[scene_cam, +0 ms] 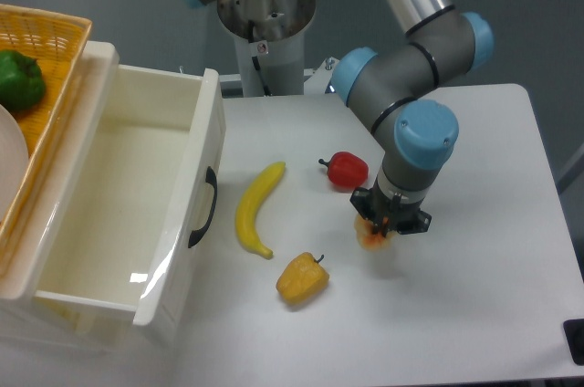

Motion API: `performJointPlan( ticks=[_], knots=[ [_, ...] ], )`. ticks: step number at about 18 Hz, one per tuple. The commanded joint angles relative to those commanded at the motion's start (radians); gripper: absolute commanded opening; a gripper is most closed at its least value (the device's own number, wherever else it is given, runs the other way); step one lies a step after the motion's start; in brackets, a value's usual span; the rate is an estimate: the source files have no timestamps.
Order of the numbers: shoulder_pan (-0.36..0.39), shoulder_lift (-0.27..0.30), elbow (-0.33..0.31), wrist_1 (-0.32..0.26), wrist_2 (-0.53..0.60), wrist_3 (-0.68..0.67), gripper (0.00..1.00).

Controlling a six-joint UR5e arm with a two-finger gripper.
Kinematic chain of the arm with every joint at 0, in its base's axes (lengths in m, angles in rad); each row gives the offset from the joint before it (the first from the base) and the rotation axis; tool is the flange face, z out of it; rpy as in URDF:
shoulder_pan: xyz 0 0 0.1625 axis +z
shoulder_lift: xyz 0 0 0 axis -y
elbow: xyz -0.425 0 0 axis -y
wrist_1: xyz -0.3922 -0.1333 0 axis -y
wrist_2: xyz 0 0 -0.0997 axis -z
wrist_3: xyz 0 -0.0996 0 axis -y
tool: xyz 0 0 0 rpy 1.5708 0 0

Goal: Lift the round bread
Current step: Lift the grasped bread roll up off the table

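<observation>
Mid-table, jaws gripping round bread, red pepper near

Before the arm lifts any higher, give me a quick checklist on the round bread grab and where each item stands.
1. Right target: the gripper is on the round bread, not the red bell pepper or yellow bell pepper. Ok.
2. Grip closed on the bread: the fingers flank it, but the wrist hides the contact. Cannot tell.
3. Bread off the table: it looks blurred and slightly raised, but the gap is unclear. Cannot tell.
4. Neighbours clear: the red bell pepper sits close to the wrist, apparently apart. Ok.
5. Banana and open drawer are well to the side of the lift path. Ok.
</observation>
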Motion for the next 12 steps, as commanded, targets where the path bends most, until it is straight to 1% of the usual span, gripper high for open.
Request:
performJointPlan(
  ticks=[3, 7, 12],
  knots=[
    [0.014, 0.022, 0.0, -0.006, -0.014, 0.022, 0.0],
    [0.031, 0.035, 0.0, -0.035, -0.018, 0.065, 0.0],
    [0.04, 0.043, -0.011, -0.055, -0.018, 0.094, 0.0]
  ],
)
